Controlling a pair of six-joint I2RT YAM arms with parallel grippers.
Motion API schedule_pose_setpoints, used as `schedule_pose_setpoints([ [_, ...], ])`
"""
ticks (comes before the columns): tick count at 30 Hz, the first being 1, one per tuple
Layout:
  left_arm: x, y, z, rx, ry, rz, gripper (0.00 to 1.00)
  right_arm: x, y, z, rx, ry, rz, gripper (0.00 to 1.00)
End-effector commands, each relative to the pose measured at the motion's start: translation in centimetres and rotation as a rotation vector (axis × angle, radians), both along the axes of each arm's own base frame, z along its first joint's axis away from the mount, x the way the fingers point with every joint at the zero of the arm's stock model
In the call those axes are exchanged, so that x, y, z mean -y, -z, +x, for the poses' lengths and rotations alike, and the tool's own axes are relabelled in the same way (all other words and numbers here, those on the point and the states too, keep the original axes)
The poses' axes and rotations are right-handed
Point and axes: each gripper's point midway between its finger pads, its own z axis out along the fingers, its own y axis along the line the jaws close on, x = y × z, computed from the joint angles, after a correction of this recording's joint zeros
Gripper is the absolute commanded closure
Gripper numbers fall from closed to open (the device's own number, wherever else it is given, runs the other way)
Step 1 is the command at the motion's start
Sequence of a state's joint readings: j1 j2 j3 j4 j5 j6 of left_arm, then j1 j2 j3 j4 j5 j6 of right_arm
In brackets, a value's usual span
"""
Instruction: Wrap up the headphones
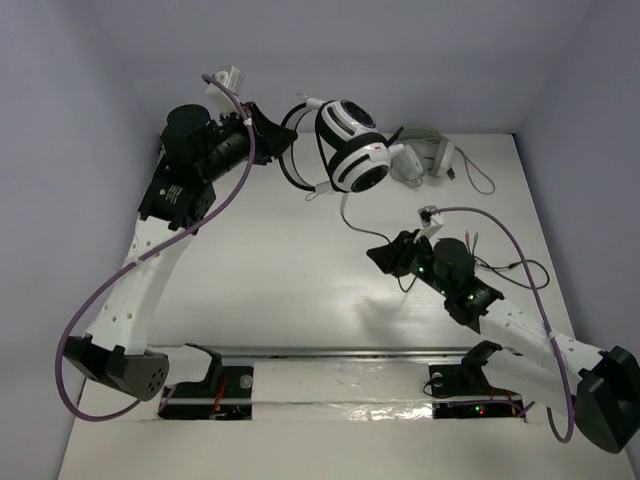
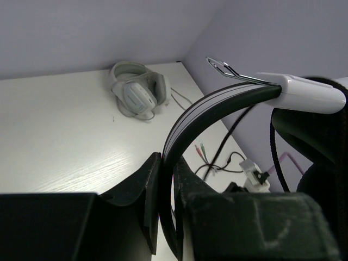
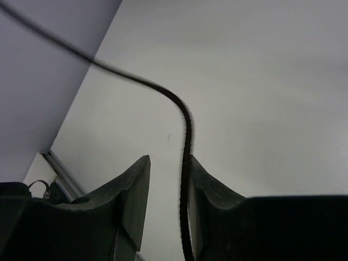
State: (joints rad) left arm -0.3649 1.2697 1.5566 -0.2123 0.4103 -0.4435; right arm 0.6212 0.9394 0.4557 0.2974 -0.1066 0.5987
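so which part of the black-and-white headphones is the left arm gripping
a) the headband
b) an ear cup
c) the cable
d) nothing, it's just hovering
a: the left wrist view shows the left gripper with its fingers closed on the thin black headband of the headphones.
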Motion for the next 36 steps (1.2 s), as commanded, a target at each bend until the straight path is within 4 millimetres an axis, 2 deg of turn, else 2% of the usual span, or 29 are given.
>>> schedule_pose_setpoints([
  [1,-1.1,-6.4,0.4,0.129,-0.041,-0.137,1.0,0.6,0.8,-0.6,-0.028,0.015,0.01,0.61],
  [6,-1.9,-6.1,1.6,0.1,-0.075,-0.187,1.0,-0.4,1.5,-2.0,-0.059,-0.083,0.02,0.63],
  [7,-2.6,-5.9,2.4,0.096,-0.12,-0.183,1.0,-0.6,1.7,-2.2,-0.069,-0.097,0.02,0.63],
  [10,-3.3,-5.5,3.4,0.088,-0.162,-0.179,1.0,-1.1,2.2,-2.8,-0.08,-0.137,0.025,0.71],
  [13,-3.8,-5.5,4.2,0.084,-0.191,-0.186,1.0,-1.8,2.4,-3.4,-0.091,-0.192,0.034,0.75],
  [14,-3.9,-5.6,4.3,0.082,-0.185,-0.192,1.0,-2.0,2.3,-3.4,-0.084,-0.205,0.039,0.81],
  [15,-3.6,-5.8,4.1,0.082,-0.166,-0.197,1.0,-2.1,3.0,-3.2,-0.097,-0.191,0.02,0.8],
  [16,-3.4,-6.2,3.7,0.089,-0.148,-0.204,1.0,-1.7,3.1,-2.4,-0.091,-0.15,-0.001,0.78],
  [17,-3.4,-6.5,3.4,0.095,-0.144,-0.208,1.0,-0.9,3.5,-1.2,-0.091,-0.075,-0.03,0.69],
  [19,-3.6,-7.1,2.8,0.111,-0.146,-0.206,1.0,-1.0,3.2,-0.4,-0.068,-0.056,-0.042,0.55],
  [21,-3.7,-7.2,2.7,0.117,-0.149,-0.191,1.0,-1.3,2.2,0.9,-0.042,-0.037,-0.047,0.47],
  [22,-3.8,-7.2,2.7,0.115,-0.153,-0.188,1.0,-1.5,3.4,1.5,-0.06,-0.031,-0.086,0.46],
  [23,-3.9,-7.2,2.6,0.117,-0.155,-0.181,1.0,-1.8,3.0,2.5,-0.047,-0.016,-0.093,0.44],
  [24,-3.9,-7.3,2.6,0.119,-0.156,-0.178,1.0,-1.9,3.3,3.0,-0.047,-0.01,-0.106,0.44],
  [25,-3.9,-7.1,2.6,0.115,-0.155,-0.175,1.0,-2.1,4.7,3.5,-0.068,-0.008,-0.136,0.43],
  [26,-3.9,-7.1,2.5,0.117,-0.152,-0.176,1.0,-2.4,4.1,4.5,-0.054,0.011,-0.136,0.42],
  [28,-3.8,-7.0,2.3,0.114,-0.143,-0.176,1.0,-2.8,4.4,5.4,-0.041,0.011,-0.163,0.4],
  [29,-3.8,-7.0,2.3,0.115,-0.141,-0.176,1.0,-2.6,5.4,6.3,-0.05,0.037,-0.195,0.39],
  [31,-3.6,-6.8,2.2,0.111,-0.134,-0.174,1.0,-2.9,4.9,7.5,-0.017,0.049,-0.22,0.36],
  [32,-3.6,-6.7,2.2,0.11,-0.132,-0.175,1.0,-3.2,5.1,7.9,-0.015,0.044,-0.231,0.35],
  [33,-3.6,-6.7,2.1,0.11,-0.131,-0.172,1.0,-3.7,6.5,8.1,-0.038,0.02,-0.257,0.35],
  [34,-3.7,-6.7,2.1,0.113,-0.133,-0.17,1.0,-4.4,6.3,8.5,-0.028,-0.008,-0.263,0.35],
  [36,-3.7,-6.6,2.2,0.112,-0.136,-0.165,1.0,-5.7,7.5,7.8,-0.055,-0.09,-0.254,0.37],
])
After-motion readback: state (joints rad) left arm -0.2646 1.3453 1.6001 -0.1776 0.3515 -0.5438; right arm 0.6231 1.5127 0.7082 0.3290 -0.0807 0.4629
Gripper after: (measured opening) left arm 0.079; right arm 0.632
